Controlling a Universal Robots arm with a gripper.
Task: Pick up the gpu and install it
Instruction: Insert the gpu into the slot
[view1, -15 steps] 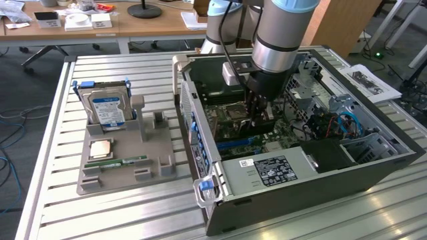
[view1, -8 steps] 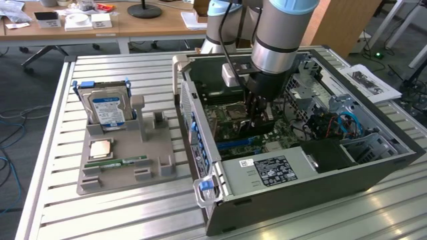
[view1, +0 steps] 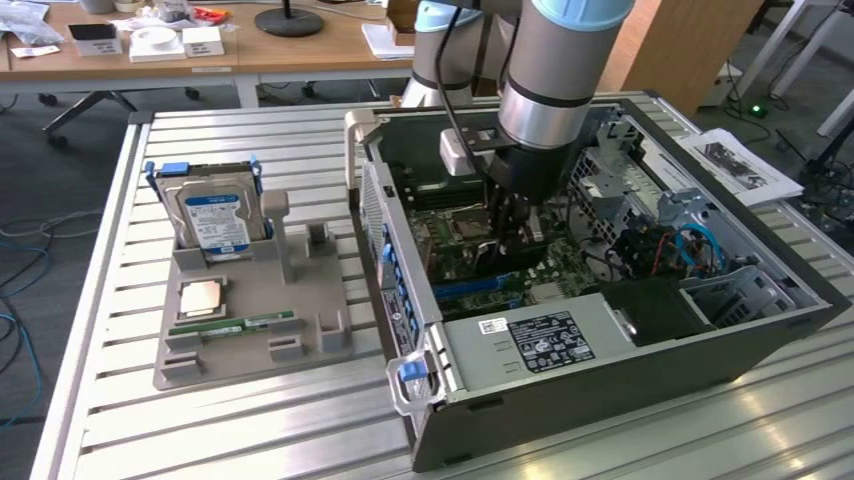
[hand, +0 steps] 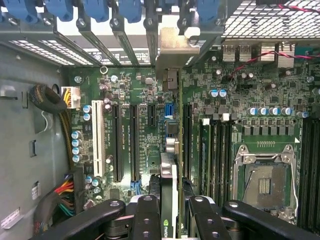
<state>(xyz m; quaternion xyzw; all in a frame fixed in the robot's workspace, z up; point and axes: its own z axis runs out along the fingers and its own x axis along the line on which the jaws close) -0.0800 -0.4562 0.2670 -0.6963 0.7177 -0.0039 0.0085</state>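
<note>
My gripper (hand: 170, 212) is shut on the gpu (hand: 172, 150), its black fingers (hand: 147, 215) pressing both faces of the card. I see the gpu edge-on: a thin green board with a black cooler and a logo near the fingers, and a silver end bracket (hand: 172, 55) by the case's rear slot openings. It hangs upright over the green motherboard (hand: 135, 80), in line with the long black expansion slots (hand: 117, 140). In the exterior view the gripper (view1: 514, 235) reaches down into the open computer case (view1: 747, 340).
A grey holder (view1: 240, 350) at the exterior view's left carries a hard drive with a blue label (view1: 214, 220), a CPU chip (view1: 200, 297) and a memory stick (view1: 234, 325). Inside the case are an open CPU socket (hand: 265, 180), cable bundles (hand: 60, 195) and a power supply (view1: 534, 345).
</note>
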